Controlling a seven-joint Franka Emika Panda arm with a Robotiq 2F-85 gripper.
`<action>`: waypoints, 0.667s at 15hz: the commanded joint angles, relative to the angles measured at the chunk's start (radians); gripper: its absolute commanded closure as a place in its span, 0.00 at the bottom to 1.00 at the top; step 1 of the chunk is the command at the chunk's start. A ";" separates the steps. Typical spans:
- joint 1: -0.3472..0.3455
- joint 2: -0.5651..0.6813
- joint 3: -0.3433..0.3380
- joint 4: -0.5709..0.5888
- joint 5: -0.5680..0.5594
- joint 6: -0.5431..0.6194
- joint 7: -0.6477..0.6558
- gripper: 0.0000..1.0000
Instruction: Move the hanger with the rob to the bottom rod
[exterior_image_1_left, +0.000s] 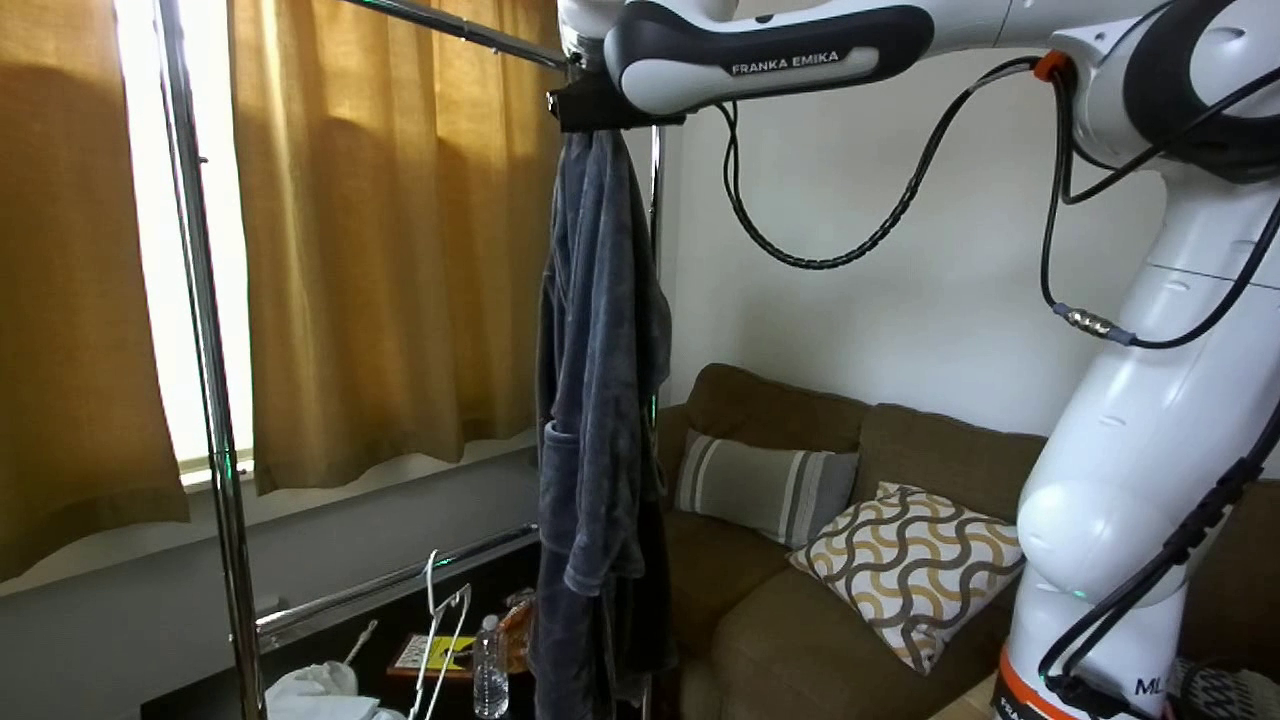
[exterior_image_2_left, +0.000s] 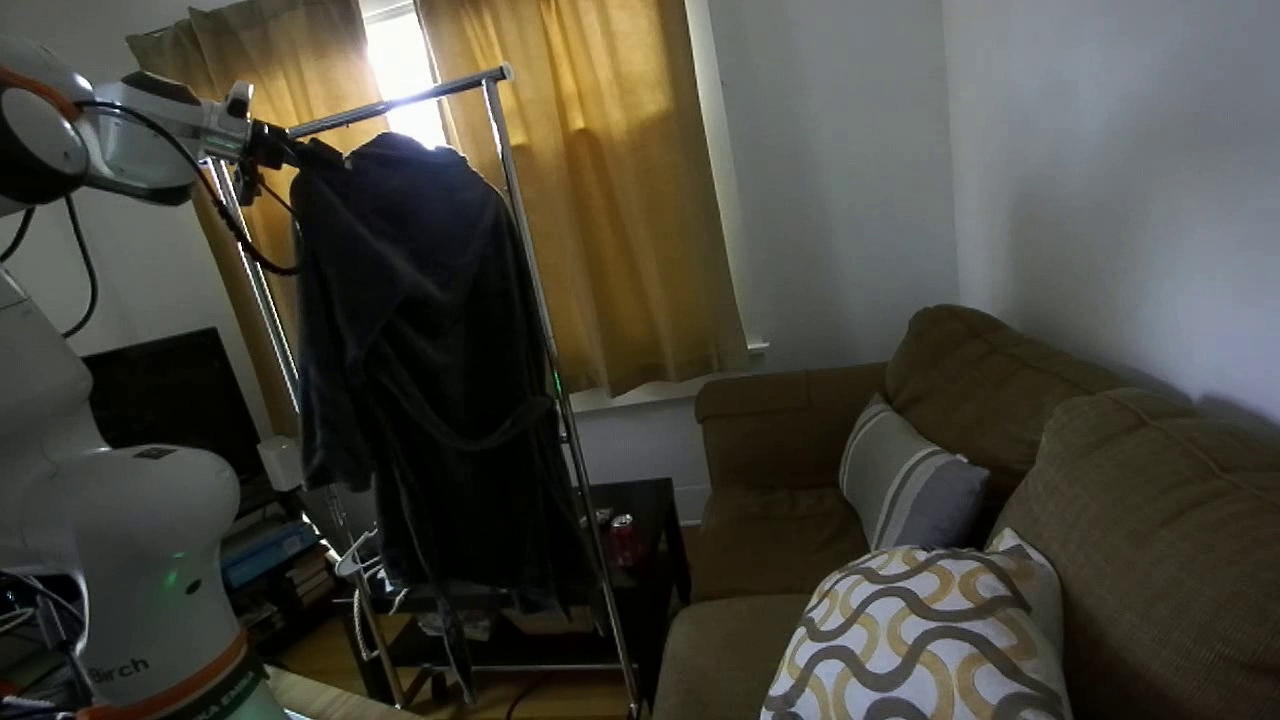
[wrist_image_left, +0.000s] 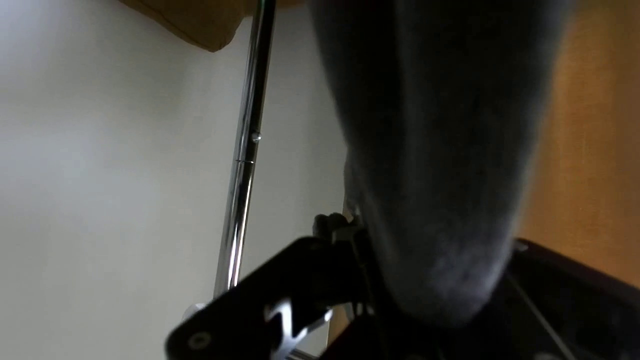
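Note:
A dark grey robe (exterior_image_1_left: 600, 350) hangs from the chrome rack's top rod (exterior_image_1_left: 460, 25). It also shows in an exterior view (exterior_image_2_left: 430, 300). Its hanger is hidden inside the robe and behind the gripper. My gripper (exterior_image_2_left: 312, 155) is at one shoulder of the robe, just below the top rod. In the wrist view the robe (wrist_image_left: 435, 150) fills the space between the black fingers of the gripper (wrist_image_left: 435, 250) and covers their tips, so I cannot tell whether they are shut on it. The lower rod (exterior_image_1_left: 390, 582) runs behind the robe at low height.
White hangers (exterior_image_1_left: 437, 620) hang at the lower rod. The rack's uprights (exterior_image_1_left: 210, 380) stand at both ends. A dark table with a water bottle (exterior_image_1_left: 490, 665) and a red can (exterior_image_2_left: 623, 540) is behind. A brown couch (exterior_image_1_left: 780, 610) stands beside the rack, curtains (exterior_image_1_left: 390, 250) behind.

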 joint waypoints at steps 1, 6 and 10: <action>0.001 -0.056 -0.030 -0.081 0.042 0.007 -0.008 1.00; -0.001 -0.102 -0.041 -0.131 0.012 0.068 -0.004 0.98; -0.006 -0.156 -0.040 -0.167 -0.025 0.152 0.018 0.98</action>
